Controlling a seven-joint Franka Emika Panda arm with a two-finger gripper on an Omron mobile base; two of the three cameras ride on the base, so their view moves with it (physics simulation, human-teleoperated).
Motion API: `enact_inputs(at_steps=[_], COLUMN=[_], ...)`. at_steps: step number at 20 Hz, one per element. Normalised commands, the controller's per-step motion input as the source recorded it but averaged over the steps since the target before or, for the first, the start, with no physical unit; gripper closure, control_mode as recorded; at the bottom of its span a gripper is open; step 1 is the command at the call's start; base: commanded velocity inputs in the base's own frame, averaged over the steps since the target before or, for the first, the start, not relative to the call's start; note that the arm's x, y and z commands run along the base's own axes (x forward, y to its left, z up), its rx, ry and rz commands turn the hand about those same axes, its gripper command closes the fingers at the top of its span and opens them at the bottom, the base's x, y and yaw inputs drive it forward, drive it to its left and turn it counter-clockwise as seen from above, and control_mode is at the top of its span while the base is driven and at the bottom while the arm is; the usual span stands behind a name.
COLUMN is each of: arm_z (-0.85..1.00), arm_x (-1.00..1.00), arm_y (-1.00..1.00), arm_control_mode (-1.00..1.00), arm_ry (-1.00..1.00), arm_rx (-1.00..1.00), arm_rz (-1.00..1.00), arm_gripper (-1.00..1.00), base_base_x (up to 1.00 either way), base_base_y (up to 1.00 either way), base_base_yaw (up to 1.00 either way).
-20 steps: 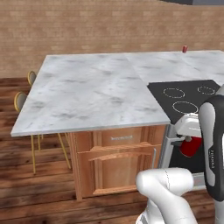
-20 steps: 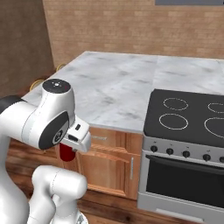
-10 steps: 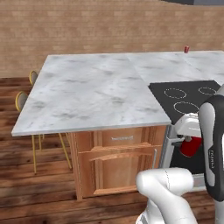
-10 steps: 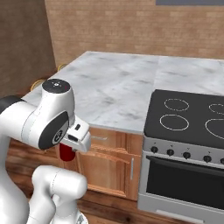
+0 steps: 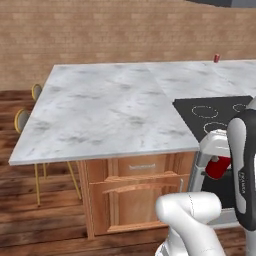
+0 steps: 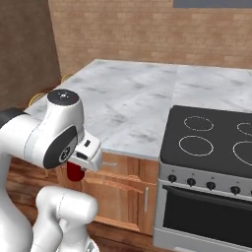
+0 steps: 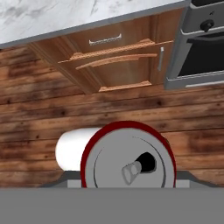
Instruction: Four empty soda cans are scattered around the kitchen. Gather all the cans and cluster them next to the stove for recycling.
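Red soda can held upright above the floor; another red can on the far counter.

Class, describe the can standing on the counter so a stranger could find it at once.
Start at the marble counter and follow it to its far edge by the brick wall, beyond the black stove. A tiny red can stands there alone, upright, unlike the red one held by the arm.

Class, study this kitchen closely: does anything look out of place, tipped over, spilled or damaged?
Nothing looks spilled or damaged. One small red can stands alone at the far edge of the counter, away from the stove, so it looks stray. The gripper holds another red can low, in front of the cabinets.
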Motion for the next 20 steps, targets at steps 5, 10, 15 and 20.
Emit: enact_inputs(at_steps=[5,10,15,20], arm_z=[0.0,0.0,0.0,0.0], arm_x=[0.0,0.0,0.0,0.0], arm_y=[0.0,0.0,0.0,0.0], arm_control_mode=[1.0,1.0,1.0,1.0], arm_ry=[0.0,0.0,0.0,0.0], arm_rx=[0.0,0.0,0.0,0.0], arm_rz=[0.0,0.0,0.0,0.0], arm_gripper=[1.0,1.0,1.0,1.0], base_base_x=[0.19,0.26,0.16,0.25], base_base_y=[-0.08,-0.08,-0.17,-0.17], base_base_yaw=[0.0,0.0,0.0,0.0])
